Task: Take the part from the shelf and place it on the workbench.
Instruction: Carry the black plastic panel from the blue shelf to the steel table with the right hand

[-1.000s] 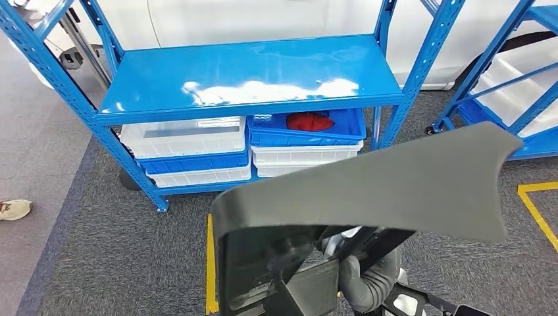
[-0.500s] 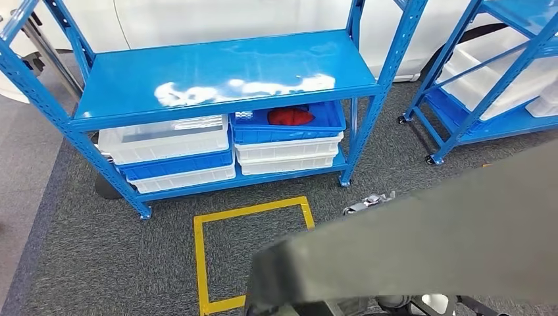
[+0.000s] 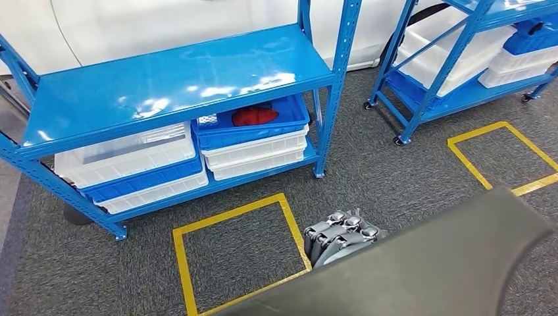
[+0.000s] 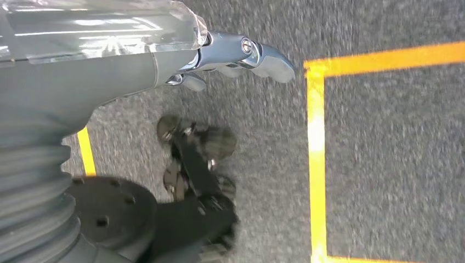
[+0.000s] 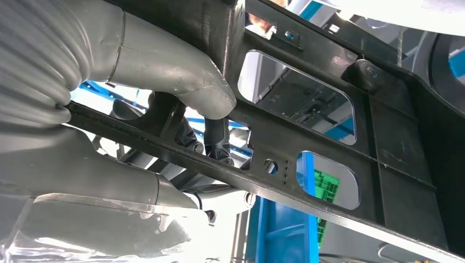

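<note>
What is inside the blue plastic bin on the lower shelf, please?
A red object lies in the blue plastic bin; the blue metal shelf board above covers part of the interior.

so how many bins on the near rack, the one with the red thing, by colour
white bins: 4
blue bins: 2
total: 6

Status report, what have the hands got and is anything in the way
Right hand grips the dark part through its frame. Left hand holds nothing, fingers curled. Blue shelf ahead, carpet with yellow floor marking between.
</note>
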`<control>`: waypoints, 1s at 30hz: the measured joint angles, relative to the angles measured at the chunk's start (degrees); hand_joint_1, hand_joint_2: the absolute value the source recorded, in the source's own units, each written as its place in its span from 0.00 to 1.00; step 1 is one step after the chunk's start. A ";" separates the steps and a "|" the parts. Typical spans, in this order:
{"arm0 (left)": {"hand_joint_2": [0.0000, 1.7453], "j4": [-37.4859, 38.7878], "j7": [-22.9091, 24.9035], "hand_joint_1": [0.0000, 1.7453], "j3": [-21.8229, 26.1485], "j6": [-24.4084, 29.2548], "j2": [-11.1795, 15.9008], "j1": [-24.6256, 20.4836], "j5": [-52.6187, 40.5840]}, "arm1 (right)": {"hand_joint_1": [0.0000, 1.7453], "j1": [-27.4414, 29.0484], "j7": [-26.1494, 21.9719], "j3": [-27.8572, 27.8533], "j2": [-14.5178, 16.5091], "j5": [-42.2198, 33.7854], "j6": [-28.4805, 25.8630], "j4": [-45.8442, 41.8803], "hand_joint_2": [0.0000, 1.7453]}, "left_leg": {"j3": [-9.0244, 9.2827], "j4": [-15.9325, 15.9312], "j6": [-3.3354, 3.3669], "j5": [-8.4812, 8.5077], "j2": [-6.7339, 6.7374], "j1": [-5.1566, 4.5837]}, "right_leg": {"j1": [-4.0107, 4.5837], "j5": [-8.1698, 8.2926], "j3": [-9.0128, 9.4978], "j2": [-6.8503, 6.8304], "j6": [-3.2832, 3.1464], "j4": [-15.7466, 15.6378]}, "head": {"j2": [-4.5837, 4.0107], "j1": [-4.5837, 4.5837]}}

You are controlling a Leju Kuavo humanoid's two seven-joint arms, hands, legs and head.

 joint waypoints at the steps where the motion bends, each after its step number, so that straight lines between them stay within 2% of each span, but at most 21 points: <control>1: 1.00 0.00 0.05 0.00 -0.01 0.10 -0.13 0.00 -0.02 | 1.00 -0.27 0.00 0.32 -0.01 -0.01 -0.12 0.23 1.00 | 1.18 -2.75 0.20 0.80 -0.88 0.05 | 0.04 0.03 -0.20 0.48 0.30 0.15 | 0.00 0.00; 3: 1.00 0.00 0.50 0.00 -0.08 0.55 -0.47 0.03 -0.19 | 1.00 -0.71 0.00 0.94 -0.02 0.06 -0.87 0.74 1.00 | 1.91 -4.68 0.70 0.83 -1.78 -0.10 | -0.03 0.35 -0.69 1.20 1.06 0.21 | 0.00 0.00; 5: 1.00 0.00 1.19 0.00 -0.23 1.10 -0.80 0.05 -0.38 | 1.00 -0.72 -0.01 1.64 -0.08 0.33 -2.06 1.26 1.00 | 1.91 -5.05 1.46 1.14 -1.02 -0.16 | -0.25 0.69 -0.91 1.82 1.87 -0.06 | 0.00 0.00; 7: 1.00 0.00 1.54 0.00 -0.31 1.54 -1.03 0.03 -0.27 | 1.00 -0.72 0.00 2.20 -0.19 0.43 -2.74 1.64 1.00 | 2.03 -5.74 2.36 1.70 0.00 -0.01 | -0.19 -0.37 -1.66 0.44 2.48 1.30 | 0.00 0.01; 8: 1.00 0.00 1.52 0.00 -0.31 1.76 -1.10 0.06 -0.10 | 1.00 -0.90 0.00 2.39 -0.28 0.06 -2.73 1.88 1.00 | 2.04 -6.03 2.71 1.92 0.58 0.04 | -0.18 -1.85 -2.75 -0.82 2.69 3.63 | 0.00 0.02; 10: 1.00 0.01 1.22 0.00 -0.31 2.20 -1.00 0.26 0.41 | 1.00 -1.22 0.00 2.76 -0.43 -1.26 -2.13 2.62 1.00 | 1.92 -6.08 3.02 1.99 1.74 -0.29 | -0.32 -5.57 -6.15 -2.91 3.08 10.97 | 0.00 0.03; 11: 1.00 0.01 0.96 0.00 -0.29 2.31 -0.91 0.40 0.62 | 1.00 -1.28 -0.01 2.90 -0.47 -1.96 -1.60 3.07 1.00 | 1.87 -6.05 3.06 1.97 2.37 -0.41 | -0.41 -6.68 -7.57 -3.27 3.21 14.08 | 0.00 0.02; 12: 1.00 0.01 0.68 0.00 -0.28 2.33 -0.82 0.48 0.79 | 1.00 -1.27 -0.01 2.98 -0.48 -2.45 -1.04 3.42 1.00 | 1.84 -6.01 3.05 1.95 2.98 -0.48 | -0.44 -6.73 -8.09 -3.53 3.27 15.40 | 0.00 0.02; 13: 1.00 0.02 0.45 0.00 -0.27 2.32 -0.75 0.50 0.88 | 1.00 -1.28 -0.01 3.00 -0.48 -2.78 -0.57 3.68 1.00 | 1.84 -5.96 3.01 1.91 3.53 -0.51 | -0.45 -5.69 -7.40 -3.79 3.25 14.35 | 0.00 0.02; 14: 1.00 0.02 0.26 0.00 -0.26 2.30 -0.70 0.47 0.91 | 1.00 -1.29 -0.01 3.02 -0.48 -2.97 -0.25 3.89 1.00 | 1.89 -5.90 2.92 1.84 4.03 -0.53 | -0.41 -3.95 -5.60 -4.35 3.12 11.19 | 0.00 0.02; 16: 1.00 0.02 0.08 0.00 -0.25 2.27 -0.66 0.41 0.97 | 1.00 -1.42 -0.01 3.02 -0.47 -3.14 0.03 4.17 1.00 | 2.01 -5.69 2.53 1.58 4.83 -0.73 | -0.05 -1.18 -1.37 -6.54 2.41 3.41 | 0.00 0.02; 18: 1.00 0.02 0.04 0.00 -0.25 2.27 -0.61 0.44 1.02 | 1.00 -1.56 -0.01 3.02 -0.46 -3.18 0.05 4.39 1.00 | 2.09 -5.53 1.97 1.36 5.64 -1.03 | 0.44 -0.58 0.23 -7.55 1.53 -0.04 | 0.00 0.02; 20: 1.00 0.02 0.03 0.00 -0.24 2.27 -0.55 0.38 1.04 | 1.00 -1.60 -0.01 3.02 -0.46 -3.21 0.05 4.55 1.00 | 2.19 -5.53 1.31 1.17 6.36 -1.11 | 0.50 -0.37 0.06 -6.47 0.81 -0.31 | 0.00 0.02; 22: 1.00 0.02 0.01 0.00 -0.23 2.27 -0.43 0.35 1.04 | 1.00 -1.71 -0.01 3.02 -0.44 -3.23 0.05 4.63 1.00 | 1.60 -3.77 0.70 -0.39 4.86 -0.91 | 0.17 0.02 0.08 -5.45 0.07 -0.73 | 0.00 0.02; 24: 1.00 0.02 -0.01 0.00 -0.22 2.25 -0.33 0.48 1.01 | 1.00 -1.83 -0.01 3.04 -0.38 -3.24 0.07 4.71 1.00 | -1.01 2.40 0.29 -4.06 2.43 -0.66 | -0.03 0.28 0.01 -4.38 -0.40 -0.92 | 0.00 0.02; 25: 1.00 0.02 -0.02 0.00 -0.22 2.25 -0.32 0.57 1.01 | 1.00 -1.84 -0.01 3.05 -0.35 -3.24 0.17 4.81 1.00 | -2.81 6.43 0.16 -5.88 1.86 -0.59 | -0.02 0.33 -0.08 -3.78 -0.48 -0.90 | 0.00 0.02; 26: 1.00 0.02 -0.09 0.00 -0.22 2.26 -0.31 0.64 1.04 | 1.00 -1.79 -0.01 3.07 -0.33 -3.24 0.44 4.93 1.00 | -4.27 9.59 0.03 -6.88 1.65 -0.53 | 0.00 0.36 -0.12 -3.12 -0.52 -0.85 | 0.00 0.02; 27: 1.00 0.02 -0.28 0.00 -0.22 2.29 -0.27 0.71 1.12 | 1.00 -1.75 -0.01 3.07 -0.30 -3.26 0.93 5.03 1.00 | -4.93 10.97 -0.04 -6.77 1.58 -0.47 | 0.01 0.38 -0.14 -2.40 -0.52 -0.78 | 0.00 0.02; 28: 1.00 0.02 -0.59 0.00 -0.21 2.26 -0.20 0.75 1.26 | 1.00 -1.68 -0.01 3.03 -0.18 -3.29 1.64 5.10 1.00 | -4.51 9.96 -0.06 -5.49 1.51 -0.39 | 0.00 0.37 -0.13 -1.67 -0.50 -0.66 | 0.00 0.02; 29: 1.00 0.02 -1.03 0.00 -0.19 2.13 -0.04 0.75 1.44 | 1.00 -1.59 -0.01 2.90 0.09 -3.26 2.49 5.10 1.00 | -3.06 6.74 -0.03 -3.34 1.21 -0.28 | -0.02 0.34 -0.11 -0.93 -0.43 -0.50 | 0.00 0.02; 30: 1.00 0.03 -1.44 0.00 -0.17 1.96 0.20 0.76 1.59 | 1.00 -1.49 -0.01 2.65 0.48 -3.22 3.22 5.04 1.00 | -1.18 2.60 0.09 -1.36 0.23 -0.13 | -0.04 0.30 -0.14 -0.24 -0.30 -0.33 | 0.00 0.02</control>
